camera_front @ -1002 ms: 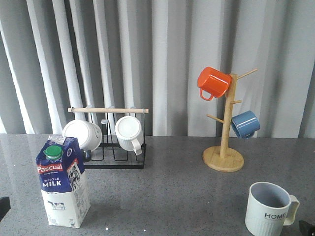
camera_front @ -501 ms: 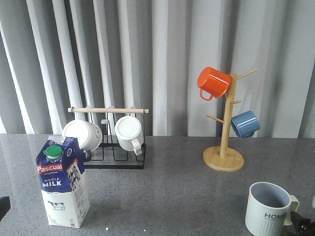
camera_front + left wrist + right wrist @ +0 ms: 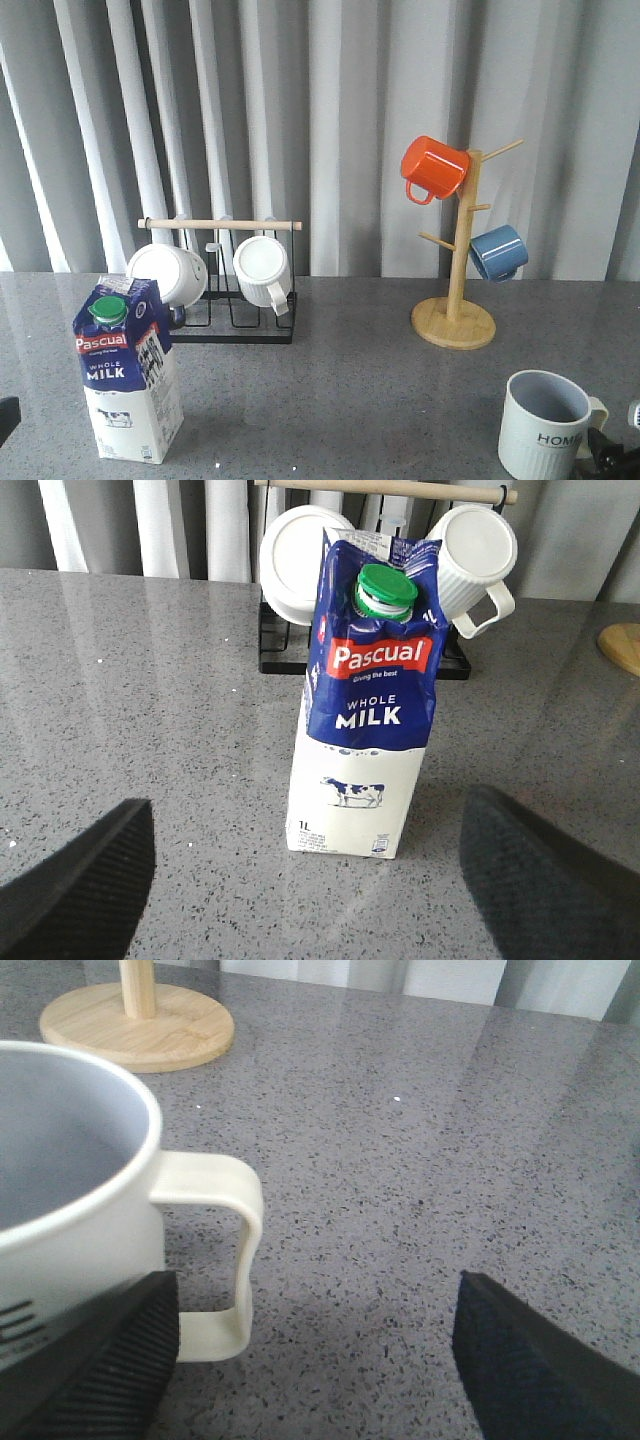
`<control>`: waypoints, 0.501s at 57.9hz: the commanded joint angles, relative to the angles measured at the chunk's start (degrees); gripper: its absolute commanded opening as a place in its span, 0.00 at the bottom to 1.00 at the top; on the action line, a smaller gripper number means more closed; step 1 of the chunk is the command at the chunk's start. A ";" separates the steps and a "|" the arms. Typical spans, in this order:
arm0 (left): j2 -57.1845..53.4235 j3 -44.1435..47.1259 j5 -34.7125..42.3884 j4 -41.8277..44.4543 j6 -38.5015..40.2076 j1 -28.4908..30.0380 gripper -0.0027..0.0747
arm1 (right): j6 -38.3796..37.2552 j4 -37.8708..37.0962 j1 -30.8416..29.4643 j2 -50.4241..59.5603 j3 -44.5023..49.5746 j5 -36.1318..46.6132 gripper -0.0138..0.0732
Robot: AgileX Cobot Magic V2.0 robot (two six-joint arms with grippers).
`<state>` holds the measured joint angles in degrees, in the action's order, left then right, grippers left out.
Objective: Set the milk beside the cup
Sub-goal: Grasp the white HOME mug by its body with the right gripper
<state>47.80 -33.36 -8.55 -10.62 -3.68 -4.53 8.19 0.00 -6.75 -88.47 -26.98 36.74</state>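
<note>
One grey speckled table (image 3: 350, 380), pleated curtain (image 3: 340, 120) behind; milk (image 3: 128, 368) upright front-left, cup (image 3: 545, 425) front-right, well apart. I see both grippers spread wide, holding nothing, right gripper (image 3: 310, 1360) mostly cut off

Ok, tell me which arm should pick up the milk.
Left. Its open tool already faces the milk, fingers either side. The right tool sits by the cup, far across the table.

Both pincers sit with fingers spread wide, left pincer (image 3: 300, 880) high and right pincer (image 3: 310, 1360) low.
</note>
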 commanded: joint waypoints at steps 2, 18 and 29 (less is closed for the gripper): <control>-0.29 -2.03 4.87 -0.21 0.03 -0.03 0.79 | 1.72 0.46 -0.30 -0.13 -1.55 6.02 0.80; -0.29 -2.03 4.94 -0.21 0.03 -0.03 0.79 | 2.02 0.65 -0.36 -3.99 -1.55 12.22 0.80; -0.29 -2.03 4.94 -0.21 0.08 -0.03 0.79 | 2.15 0.65 -0.36 -6.25 -1.55 16.01 0.80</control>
<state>47.80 -33.36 -8.16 -10.62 -3.68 -4.53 9.61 0.63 -6.75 -95.45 -27.10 46.11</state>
